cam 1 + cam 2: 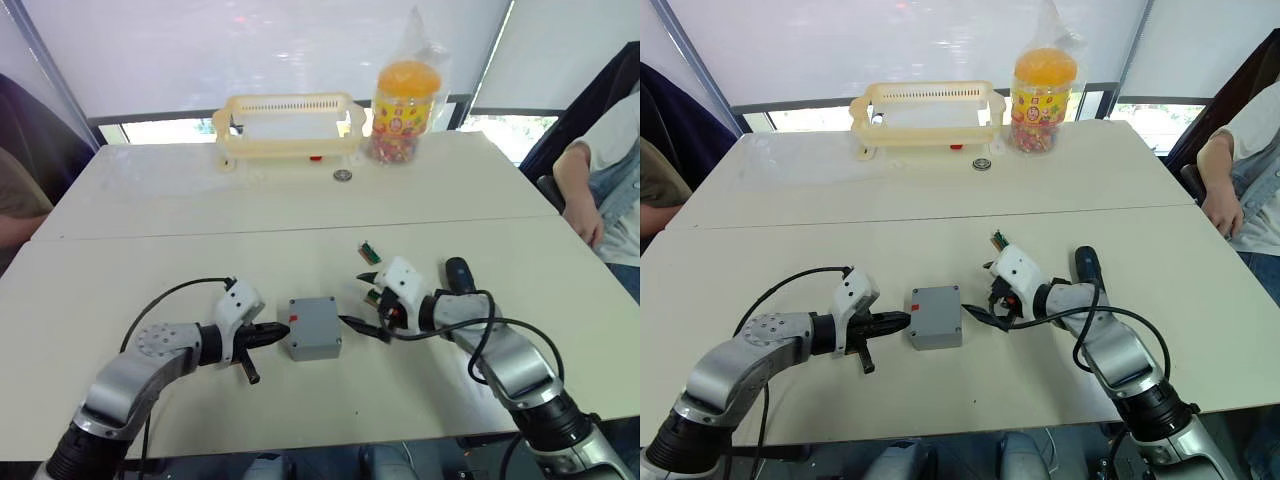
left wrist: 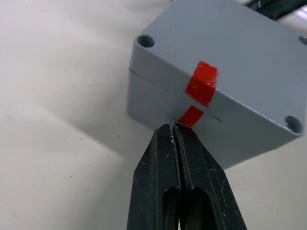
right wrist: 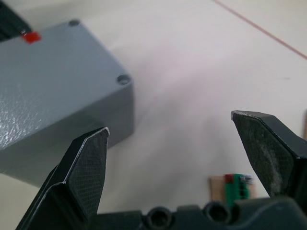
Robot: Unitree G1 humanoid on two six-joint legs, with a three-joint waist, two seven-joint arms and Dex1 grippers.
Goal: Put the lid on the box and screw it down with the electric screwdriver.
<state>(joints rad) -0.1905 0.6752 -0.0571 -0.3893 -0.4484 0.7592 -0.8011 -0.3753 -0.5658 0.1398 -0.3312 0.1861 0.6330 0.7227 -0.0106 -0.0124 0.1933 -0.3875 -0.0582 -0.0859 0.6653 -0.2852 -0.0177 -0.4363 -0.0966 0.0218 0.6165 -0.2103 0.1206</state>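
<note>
Black electric screwdriver (image 1: 1086, 268) lies pointing away, beside the right tool (image 1: 985, 305).

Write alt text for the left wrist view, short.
The left hand, its two black fingers pressed shut, touches the side of the grey box just below a red mark that crosses the seam. The lid already sits on the box, with empty screw holes at its corners, on a pale table.
</note>
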